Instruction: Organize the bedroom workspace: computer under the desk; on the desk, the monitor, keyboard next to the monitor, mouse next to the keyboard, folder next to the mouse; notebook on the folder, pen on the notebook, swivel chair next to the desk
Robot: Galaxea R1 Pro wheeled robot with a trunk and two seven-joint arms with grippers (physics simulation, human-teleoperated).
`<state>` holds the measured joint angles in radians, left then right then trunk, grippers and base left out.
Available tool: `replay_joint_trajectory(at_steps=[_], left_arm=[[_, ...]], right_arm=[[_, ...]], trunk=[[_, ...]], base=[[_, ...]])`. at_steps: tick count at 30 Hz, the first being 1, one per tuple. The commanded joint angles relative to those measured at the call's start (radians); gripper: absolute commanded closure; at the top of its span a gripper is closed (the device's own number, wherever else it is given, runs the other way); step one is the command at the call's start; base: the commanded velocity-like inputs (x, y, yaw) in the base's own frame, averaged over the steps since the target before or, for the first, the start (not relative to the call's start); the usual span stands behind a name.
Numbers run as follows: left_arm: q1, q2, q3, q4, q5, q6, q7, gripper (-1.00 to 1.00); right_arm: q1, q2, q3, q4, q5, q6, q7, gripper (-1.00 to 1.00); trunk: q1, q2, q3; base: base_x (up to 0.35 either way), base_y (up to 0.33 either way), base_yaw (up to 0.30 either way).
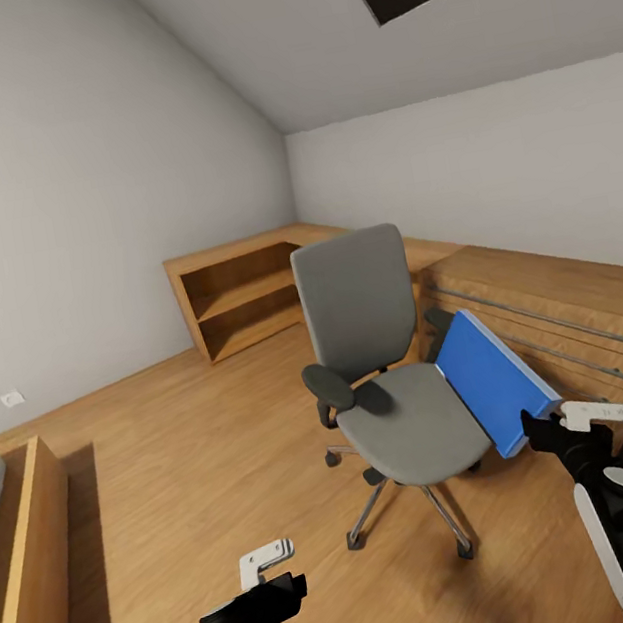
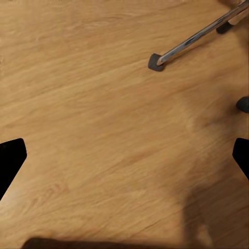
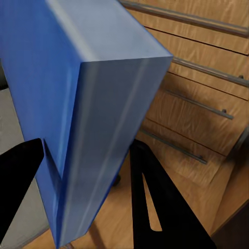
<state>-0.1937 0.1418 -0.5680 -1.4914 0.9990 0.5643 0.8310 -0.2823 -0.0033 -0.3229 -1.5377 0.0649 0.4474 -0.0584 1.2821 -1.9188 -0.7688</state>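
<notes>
Wooden plank flooring [image 1: 197, 473] spreads under a sloped white ceiling, with a low open wooden shelf [image 1: 238, 298] at the far wall. On it stands the grey upholstered swivel chair [image 1: 381, 361] with chrome legs, just beside a light-wood chest with long bar handles [image 1: 555, 311]. A thick blue folder [image 1: 492, 378] leans tilted at the seat's right edge, and the right gripper [image 3: 85, 155] has its black fingers [image 3: 150, 202] clamped on its lower corner. The left gripper [image 2: 124, 155] hangs above bare floor, fingers spread wide, holding nothing.
</notes>
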Motion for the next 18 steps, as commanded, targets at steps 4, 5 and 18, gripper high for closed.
replay_joint_trajectory(at_steps=[4,5,18], left_arm=[[-0.001,0.001,-0.002,-0.001,0.008,0.001,0.008,-1.00],[-0.001,0.001,-0.003,-0.001,0.008,0.001,0.008,-1.00],[-0.001,-0.038,0.000,-0.001,0.003,0.002,0.011,-1.00]], right_arm=[[0.000,0.001,0.001,-0.002,0.005,0.007,-0.001,1.00],[-0.001,0.002,0.002,-0.002,0.004,0.007,-0.001,1.00],[-0.001,0.032,0.002,-0.004,0.006,0.008,0.000,1.00]], trunk=[[-0.016,0.028,0.012],[-0.019,0.035,0.015],[-0.069,0.126,0.056]], base=[[0.000,0.000,0.000],[0.000,0.000,0.000],[0.000,0.000,0.000]])
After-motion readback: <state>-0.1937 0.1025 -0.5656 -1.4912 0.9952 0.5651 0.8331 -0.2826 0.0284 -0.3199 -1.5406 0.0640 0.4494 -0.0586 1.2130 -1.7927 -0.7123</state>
